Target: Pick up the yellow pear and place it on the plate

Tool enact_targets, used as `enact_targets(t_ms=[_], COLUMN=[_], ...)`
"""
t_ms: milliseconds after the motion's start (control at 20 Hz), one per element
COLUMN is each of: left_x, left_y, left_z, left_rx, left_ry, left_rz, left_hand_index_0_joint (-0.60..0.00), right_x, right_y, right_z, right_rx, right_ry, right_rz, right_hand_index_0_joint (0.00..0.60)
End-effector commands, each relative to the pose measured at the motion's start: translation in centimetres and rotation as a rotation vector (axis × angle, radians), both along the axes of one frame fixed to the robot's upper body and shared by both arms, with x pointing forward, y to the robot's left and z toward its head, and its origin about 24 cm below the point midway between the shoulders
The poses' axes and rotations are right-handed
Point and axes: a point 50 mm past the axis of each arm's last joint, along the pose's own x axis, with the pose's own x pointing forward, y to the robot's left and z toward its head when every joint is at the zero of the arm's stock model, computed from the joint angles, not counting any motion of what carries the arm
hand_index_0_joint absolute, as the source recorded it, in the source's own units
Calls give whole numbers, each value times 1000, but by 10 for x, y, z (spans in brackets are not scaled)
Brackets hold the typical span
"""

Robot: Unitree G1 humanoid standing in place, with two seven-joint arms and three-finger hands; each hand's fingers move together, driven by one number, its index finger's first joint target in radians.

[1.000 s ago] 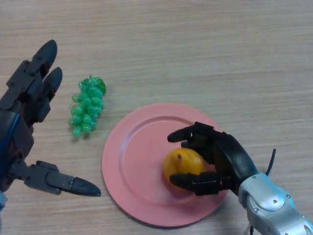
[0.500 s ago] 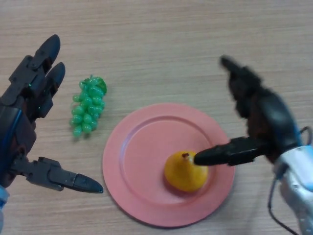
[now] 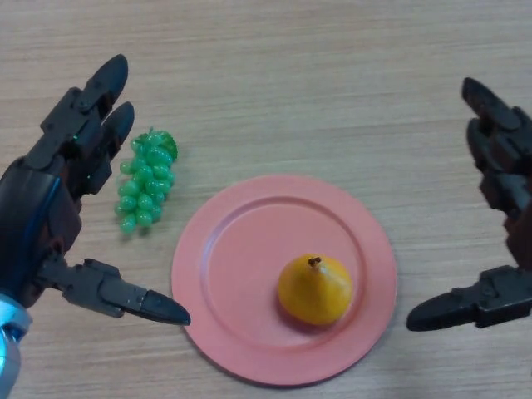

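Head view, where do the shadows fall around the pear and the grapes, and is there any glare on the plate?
Head view: the yellow pear casts a small soft shadow on the pink plate close around its base, mostly at its lower edge; the green grapes show only a faint shadow on the wooden table; the plate carries a mild sheen along its raised rim, no hard glare; lighting looks even and diffuse.

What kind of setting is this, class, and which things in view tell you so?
Probably a lab or test bench: a bare wood-grain table holding only toy-like props, a pink plate with a yellow pear and plastic-looking green grapes.
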Motion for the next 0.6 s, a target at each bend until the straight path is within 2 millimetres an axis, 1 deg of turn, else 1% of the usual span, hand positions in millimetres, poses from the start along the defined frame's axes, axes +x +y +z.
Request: enact_targets(t_ms=[50, 250, 400, 600], left_x=[-9, -6, -3, -6], left_y=[-2, -4, -5, -4], left_z=[30, 28, 27, 27], left_rx=[-11, -29, -44, -28], left_ry=[-183, -185, -224, -203], left_rz=[-12, -19, -9, -15], left_hand_index_0_joint=[0, 0, 0, 0], right_x=[-12, -15, -15, -17], right_y=[-1, -2, -1, 3], right_z=[29, 32, 33, 32], right_rx=[-69, -96, -97, -85], right_ry=[-216, -221, -214, -200], right_rz=[10, 10, 14, 33], right_hand_index_0_joint=[0, 0, 0, 0])
